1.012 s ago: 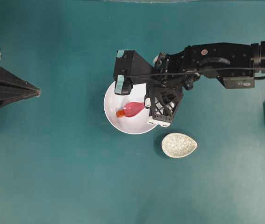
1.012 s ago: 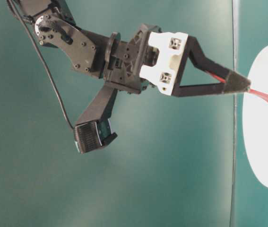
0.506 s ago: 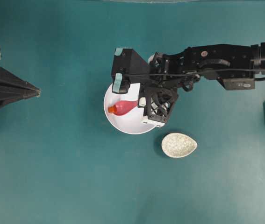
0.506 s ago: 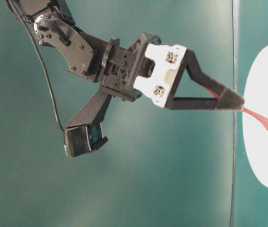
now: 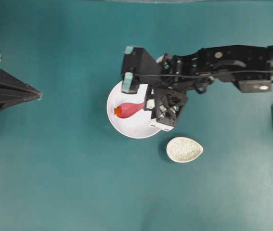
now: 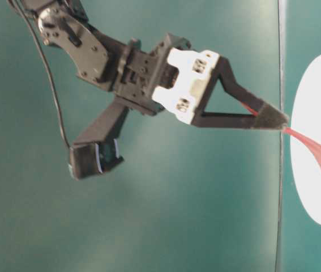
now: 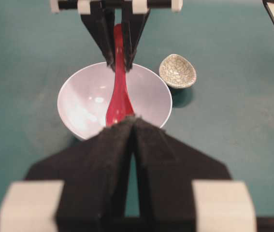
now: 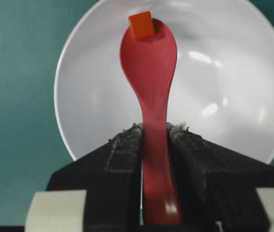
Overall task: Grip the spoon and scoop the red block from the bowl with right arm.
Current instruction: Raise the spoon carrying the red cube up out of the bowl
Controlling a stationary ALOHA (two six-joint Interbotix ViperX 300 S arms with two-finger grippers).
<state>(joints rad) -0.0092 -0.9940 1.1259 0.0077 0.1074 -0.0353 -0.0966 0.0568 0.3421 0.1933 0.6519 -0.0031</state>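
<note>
1. Right end effector [image 8: 153,133] is clamping the spoon [image 8: 149,72] handle between its fingers; the scoop is reaching ahead over the bowl [image 8: 233,96].
2. Red block [image 8: 141,24] is sitting at the scoop's far tip, inside the bowl rim.
3. Left end effector [image 7: 133,121] is sitting closed and empty, well apart.
4. Teal worktop [image 5: 78,183] is lying open around one bowl, one spoon, one block and one speckled dish [image 5: 184,149].

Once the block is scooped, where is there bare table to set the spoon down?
Open patches: the wide teal stretch between the left gripper and the bowl, and the whole near strip below the bowl and the speckled dish. Crowded: over the bowl, where the right gripper holds the spoon with the red block, and the narrow gap between bowl and dish.
</note>
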